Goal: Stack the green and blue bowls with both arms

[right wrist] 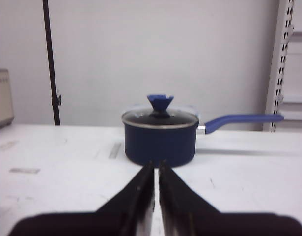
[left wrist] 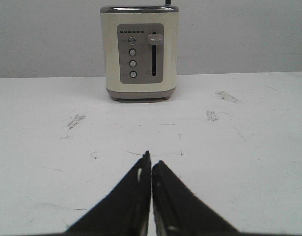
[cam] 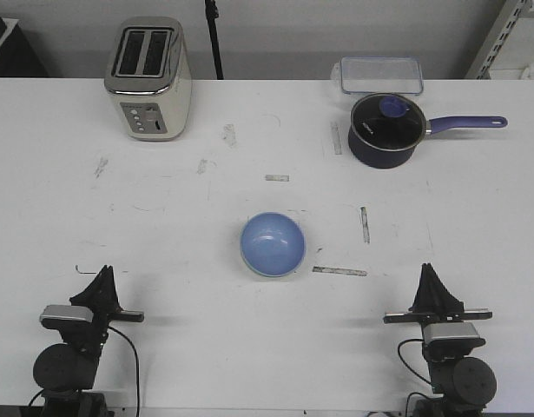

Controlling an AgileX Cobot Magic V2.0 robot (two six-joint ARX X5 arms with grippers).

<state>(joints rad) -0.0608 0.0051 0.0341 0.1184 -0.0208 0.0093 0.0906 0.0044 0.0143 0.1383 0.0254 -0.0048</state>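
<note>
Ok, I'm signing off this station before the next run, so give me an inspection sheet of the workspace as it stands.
Surface: white table, scuffed, with strips of worn tape.
Job's things: blue bowl upright at the centre; only a pale rim shows under it, so a green bowl beneath cannot be confirmed.
Clutter: toaster far left; lidded saucepan far right; clear container behind the saucepan.
Grippers: left tool and right tool shut, empty, near the front edge.
Cables: black leads by both arm bases.
Surroundings: grey wall, black pole, metal shelving at the right.
</note>
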